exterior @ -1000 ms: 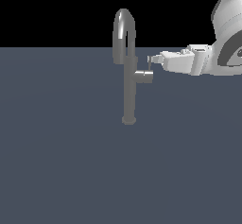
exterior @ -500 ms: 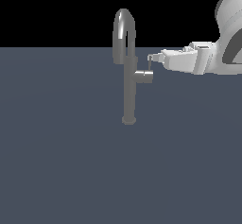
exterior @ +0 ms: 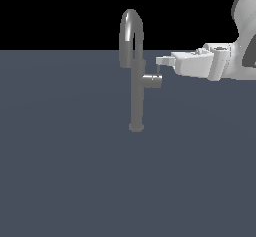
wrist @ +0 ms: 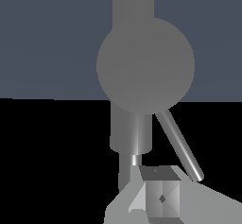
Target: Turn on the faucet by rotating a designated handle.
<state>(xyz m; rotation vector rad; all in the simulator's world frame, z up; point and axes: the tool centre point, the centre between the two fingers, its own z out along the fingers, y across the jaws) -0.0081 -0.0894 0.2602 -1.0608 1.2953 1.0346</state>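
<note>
Contact step: gripper (exterior: 159,61) placed against handle (exterior: 153,81) rod; jaws' state indeterminable. Sideways push needed next.

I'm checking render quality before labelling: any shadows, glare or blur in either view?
Exterior view: sharp, flat lighting, no cast shadow beneath the faucet on the floor, only soft shading on its spout; black void behind. Wrist view: also sharp; bright highlight streaks on the handle rod and column, the gripper cropped at the frame edge.
</note>
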